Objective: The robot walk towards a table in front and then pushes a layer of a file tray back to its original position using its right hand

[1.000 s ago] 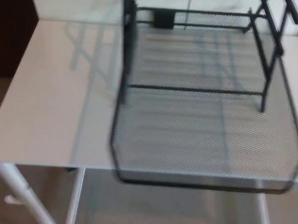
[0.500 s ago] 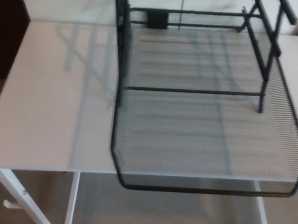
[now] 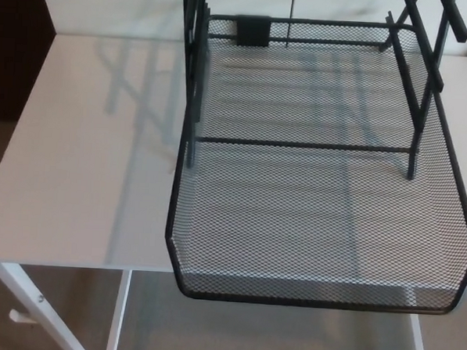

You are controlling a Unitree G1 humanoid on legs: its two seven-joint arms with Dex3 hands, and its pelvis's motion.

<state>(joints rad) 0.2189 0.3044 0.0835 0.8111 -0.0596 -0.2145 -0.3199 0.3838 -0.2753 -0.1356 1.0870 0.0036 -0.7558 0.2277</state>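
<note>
No hands in view yet, so can't tell finger state. Approach looks about done: pulled-out layer (image 3: 317, 219) of the tray (image 3: 193, 79) overhanging the desk's (image 3: 85, 175) front edge. Next up: right hand onto its front rim, pushing straight back

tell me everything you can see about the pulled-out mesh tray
The tray is black wire mesh with a solid rim and rounded front corners, shallow and empty. It lies level, pulled out from the black frame, and its front edge overhangs the white table. No robot hand shows or touches it.
</note>
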